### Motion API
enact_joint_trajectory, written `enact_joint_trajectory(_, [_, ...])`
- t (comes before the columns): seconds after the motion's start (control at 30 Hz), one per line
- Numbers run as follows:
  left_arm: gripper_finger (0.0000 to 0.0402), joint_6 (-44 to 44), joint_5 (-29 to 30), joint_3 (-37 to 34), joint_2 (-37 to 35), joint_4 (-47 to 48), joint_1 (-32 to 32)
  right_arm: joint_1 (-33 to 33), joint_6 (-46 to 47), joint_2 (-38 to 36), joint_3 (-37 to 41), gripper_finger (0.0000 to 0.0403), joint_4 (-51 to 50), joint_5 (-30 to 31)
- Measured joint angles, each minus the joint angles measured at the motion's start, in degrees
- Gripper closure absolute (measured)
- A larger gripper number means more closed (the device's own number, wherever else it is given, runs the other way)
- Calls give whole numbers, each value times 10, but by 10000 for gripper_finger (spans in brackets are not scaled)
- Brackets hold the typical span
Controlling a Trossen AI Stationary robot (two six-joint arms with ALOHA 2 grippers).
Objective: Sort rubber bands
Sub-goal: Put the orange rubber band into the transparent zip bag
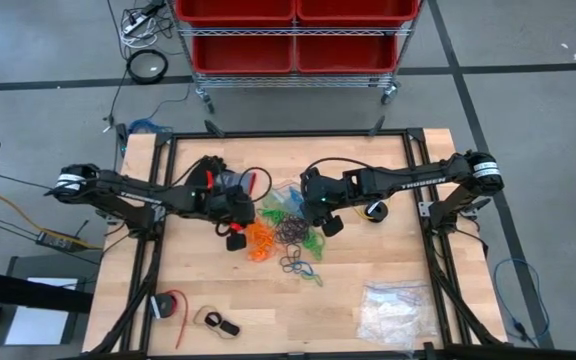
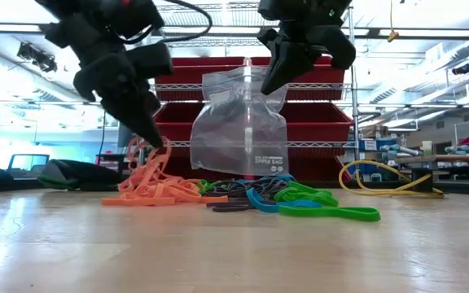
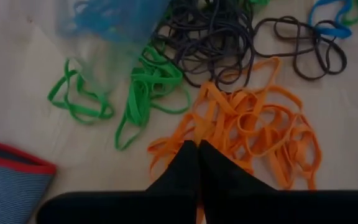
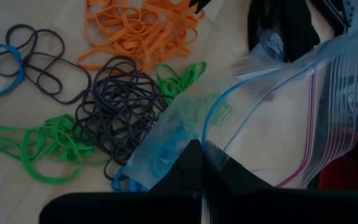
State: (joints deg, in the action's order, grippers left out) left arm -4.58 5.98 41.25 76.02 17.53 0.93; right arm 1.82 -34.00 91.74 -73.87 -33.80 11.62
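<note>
Rubber bands lie in piles mid-table: orange (image 1: 259,240), black (image 1: 290,232), green (image 1: 313,245) and a few blue (image 1: 293,265). My left gripper (image 3: 197,144) is shut at the left edge of the orange pile (image 3: 253,124). My right gripper (image 4: 201,144) is shut on a clear zip bag (image 2: 238,122) that hangs over the far side of the piles. Blue bands (image 4: 166,140) show through the bag. My left gripper pinches some orange bands (image 2: 155,151) between its two fingertips, slanting down from the table's left. Those loops are drawn up to the fingertips, while the rest of the orange pile (image 2: 157,191) stays on the table. My right gripper pinches the zip bag's top rim (image 4: 213,152) between its two fingers, slanting down from the table's right. The bag hangs upright below the fingers with its mouth gaping. Its bottom (image 2: 234,167) is down among the bands; whether it rests on the table I cannot tell.
A yellow cable (image 2: 381,183) loops on the table's right side. A clear bag of whitish pieces (image 1: 396,305) lies at the near right. Small red and black items (image 1: 173,305) lie at the near left. A red-bin shelf (image 1: 293,35) stands beyond the far edge.
</note>
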Motion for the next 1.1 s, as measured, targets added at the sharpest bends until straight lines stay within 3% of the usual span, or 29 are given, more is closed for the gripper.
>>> enact_joint_trajectory(0.27, [397,-2,-30,74,-27,46,11,4,0,0,0,403,-1,0])
enact_joint_trajectory(0.4, [395,-11,17,94,-39,94,11,4,2,0,0,403,0,0])
enact_joint_trajectory(0.5, [395,-15,-93,98,-37,118,10,5,6,0,0,403,1,0])
enact_joint_trajectory(0.53, [395,-17,-99,96,-29,138,13,5,6,0,0,403,1,0])
enact_joint_trajectory(0.6, [395,-63,-34,91,-21,160,13,5,6,0,0,403,2,1])
enact_joint_trajectory(0.8, [395,-79,-112,74,-24,93,15,5,1,0,1,403,15,-2])
enact_joint_trajectory(0.9, [395,-83,-102,67,-24,51,17,5,1,0,2,403,15,-5])
enact_joint_trajectory(0.97, [394,-79,-128,61,-25,64,17,5,1,0,2,403,17,-8])
enact_joint_trajectory(1.1, [394,-92,-116,45,-24,62,16,6,1,0,2,403,17,-9])
